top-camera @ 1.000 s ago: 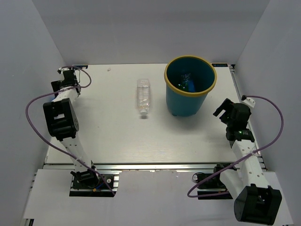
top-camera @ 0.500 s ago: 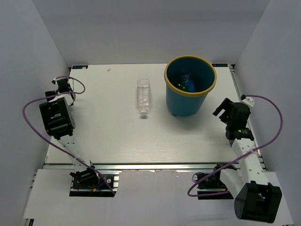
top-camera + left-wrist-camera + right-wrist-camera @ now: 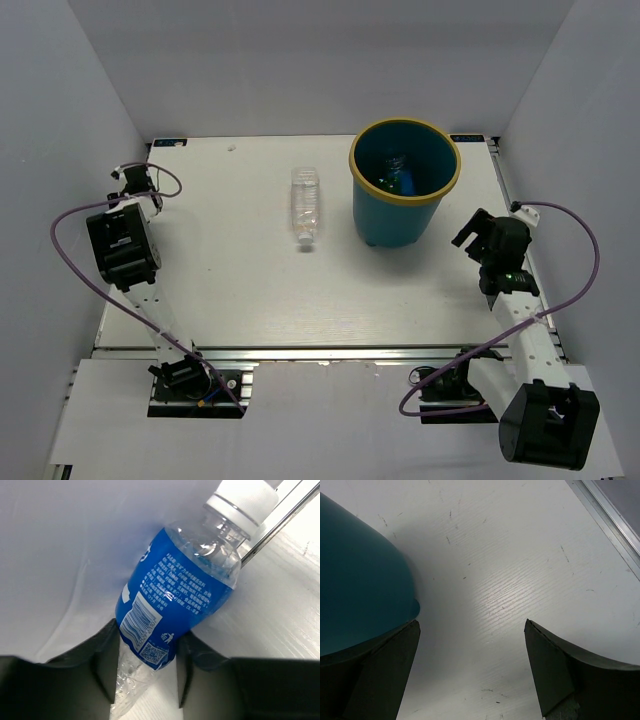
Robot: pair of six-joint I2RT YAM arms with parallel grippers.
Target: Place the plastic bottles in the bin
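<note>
At the left edge of the overhead view, the left gripper [image 3: 145,672] is clamped on the lower body of the blue-labelled bottle [image 3: 175,600], close to the side wall [image 3: 60,540]. The right gripper [image 3: 470,670] hangs spread wide, just right of the bin [image 3: 395,222]. A clear bottle [image 3: 304,205] lies mid-frame, left of the bin. Dim green and blue shapes inside the bin may be bottles.

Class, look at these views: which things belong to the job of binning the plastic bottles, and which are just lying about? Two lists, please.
Belongs to the job:
- blue-label bottle, gripped in the left claw
- clear bottle, lying on its side
- bin, with other bottles inside

Just there:
- purple cables
- table
- metal rail
</note>
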